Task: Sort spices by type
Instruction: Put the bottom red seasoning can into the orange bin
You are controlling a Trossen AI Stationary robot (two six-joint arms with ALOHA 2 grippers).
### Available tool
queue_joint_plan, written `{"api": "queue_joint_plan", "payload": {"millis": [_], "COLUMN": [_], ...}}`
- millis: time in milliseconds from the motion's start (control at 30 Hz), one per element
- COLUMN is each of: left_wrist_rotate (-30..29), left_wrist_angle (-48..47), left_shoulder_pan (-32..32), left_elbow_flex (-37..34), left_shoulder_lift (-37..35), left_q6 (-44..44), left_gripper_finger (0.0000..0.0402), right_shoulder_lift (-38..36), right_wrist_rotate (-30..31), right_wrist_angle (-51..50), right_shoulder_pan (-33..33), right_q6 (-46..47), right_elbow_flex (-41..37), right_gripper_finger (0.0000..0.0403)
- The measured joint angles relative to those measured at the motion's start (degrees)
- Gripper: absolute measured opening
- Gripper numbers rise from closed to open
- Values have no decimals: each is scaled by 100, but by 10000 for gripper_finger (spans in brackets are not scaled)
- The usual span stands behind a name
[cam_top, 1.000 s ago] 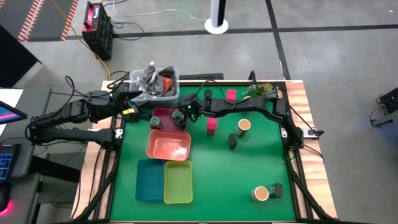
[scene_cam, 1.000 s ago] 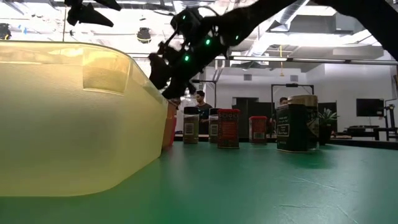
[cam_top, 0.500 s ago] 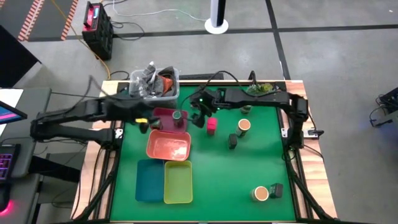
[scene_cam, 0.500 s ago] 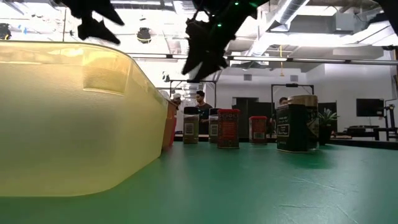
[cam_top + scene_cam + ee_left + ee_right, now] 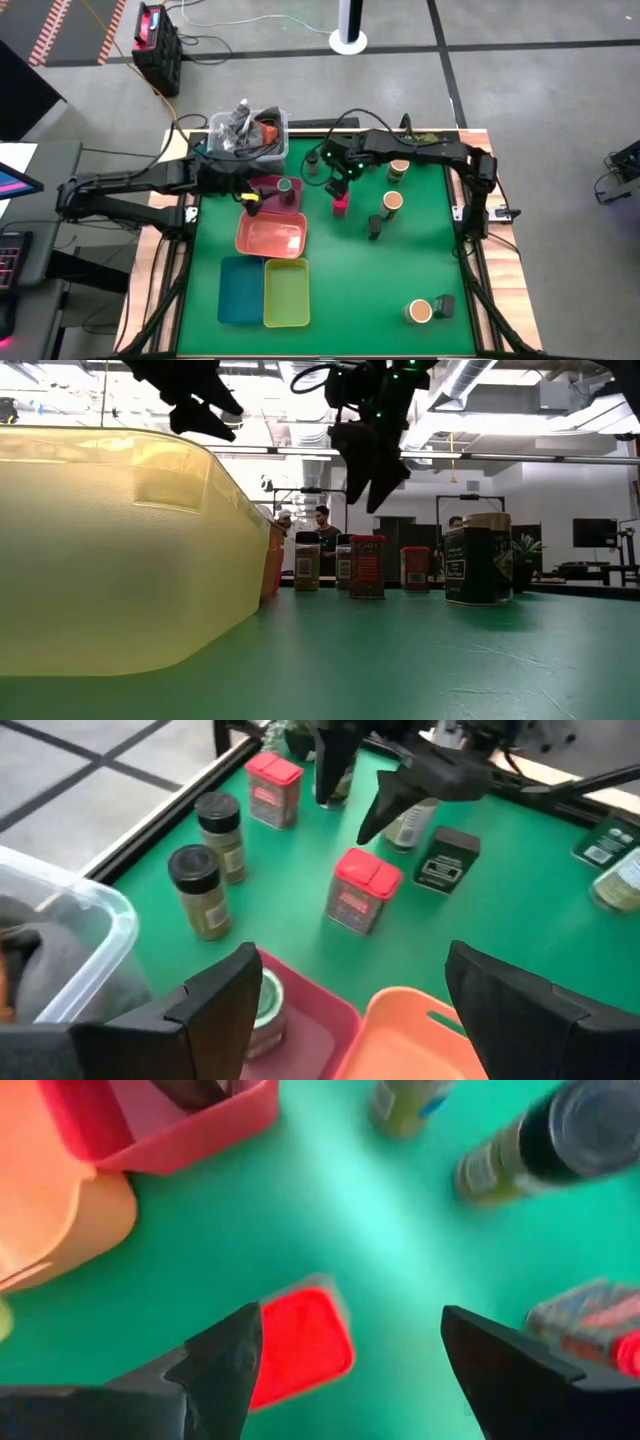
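Red-lidded spice box (image 5: pixel 300 1344) under spread right fingers (image 5: pixel 225 1370); green-lidded jar (image 5: pixel 262 1005) between spread left fingers (image 5: pixel 215 1010), unseen from low camera

In the right wrist view the red-lidded spice box (image 5: pixel 303 1342) is smeared by motion blur, and the dark-capped jar (image 5: pixel 560 1135) and the red box beside it (image 5: pixel 597 1325) are cut by the edge, labels unreadable. The translucent yellow-green tray (image 5: pixel 120 550) fills the left of the low view, hiding everything behind it. In the left wrist view the clear plastic bin (image 5: pixel 50 935) is cropped, its contents indistinct.
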Motion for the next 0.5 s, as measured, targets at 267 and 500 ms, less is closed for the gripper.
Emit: {"api": "queue_joint_plan", "payload": {"millis": [267,500], "left_wrist_rotate": [7,78], "left_wrist_angle": [7,6], "left_shoulder_pan": [31,42], "left_elbow_flex": [0,0], "left_shoulder_lift": [-2,-2], "left_q6": [361,253], "left_gripper_finger": [299,299], "right_shoulder_lift": [24,26], "right_wrist_rotate": [-349,-216], "right_wrist_angle": [-539,-415], "right_shoulder_pan": [100,254], "right_q6": [1717,2532], "right_elbow_flex": [1,-115], "right_gripper_finger": [330,340]}}
